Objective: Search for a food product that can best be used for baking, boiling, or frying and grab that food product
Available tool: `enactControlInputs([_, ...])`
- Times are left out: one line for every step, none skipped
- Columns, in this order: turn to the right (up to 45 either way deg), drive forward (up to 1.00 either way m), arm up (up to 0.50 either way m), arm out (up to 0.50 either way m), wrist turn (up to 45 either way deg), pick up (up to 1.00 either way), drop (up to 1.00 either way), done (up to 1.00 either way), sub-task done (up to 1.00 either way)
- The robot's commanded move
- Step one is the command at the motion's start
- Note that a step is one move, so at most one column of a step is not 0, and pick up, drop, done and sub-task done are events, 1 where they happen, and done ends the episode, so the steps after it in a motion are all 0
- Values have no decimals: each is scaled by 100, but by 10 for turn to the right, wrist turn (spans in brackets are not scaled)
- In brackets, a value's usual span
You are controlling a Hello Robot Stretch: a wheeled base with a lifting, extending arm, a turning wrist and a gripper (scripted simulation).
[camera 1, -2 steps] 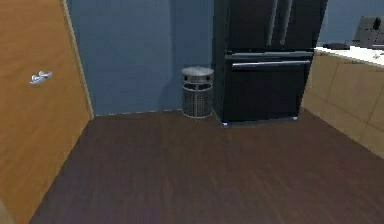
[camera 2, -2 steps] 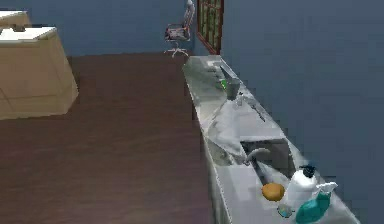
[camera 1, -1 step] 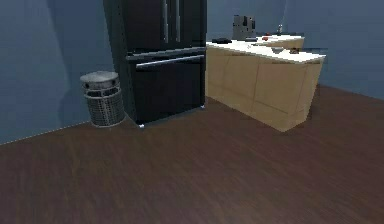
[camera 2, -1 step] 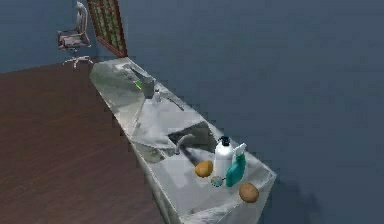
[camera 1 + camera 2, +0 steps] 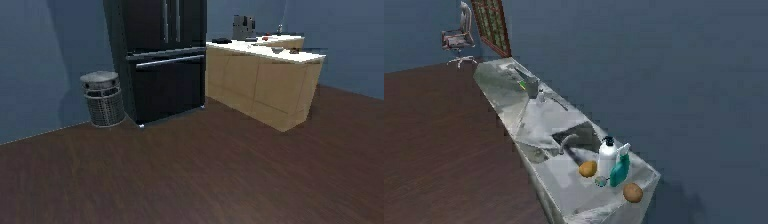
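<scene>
Two brown rounded lumps that look like potatoes lie on a grey counter point(image 5: 534, 130) in the arm side view. One potato point(image 5: 587, 168) sits next to the sink basin point(image 5: 576, 137). The other potato point(image 5: 632, 192) lies near the counter's near corner. A white bottle point(image 5: 607, 156) and a teal spray bottle point(image 5: 621, 167) stand between them. In the forward view, a light wooden counter point(image 5: 262, 82) at the right carries small items, among them a red thing point(image 5: 265, 40) and a pale flat thing point(image 5: 283, 43).
A black fridge point(image 5: 160, 55) stands against the blue wall, with a grey mesh bin point(image 5: 102, 98) to its left. A dark appliance point(image 5: 243, 25) sits at the back of the wooden counter. An office chair point(image 5: 460, 35) and a framed picture point(image 5: 491, 25) show beyond the grey counter. Dark wood floor point(image 5: 190, 165) lies ahead.
</scene>
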Motion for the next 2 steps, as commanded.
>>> enactControlInputs([0,0,26,0,0,0,0,0,0])
enactControlInputs([0,0,0,32,0,0,0,0,0])
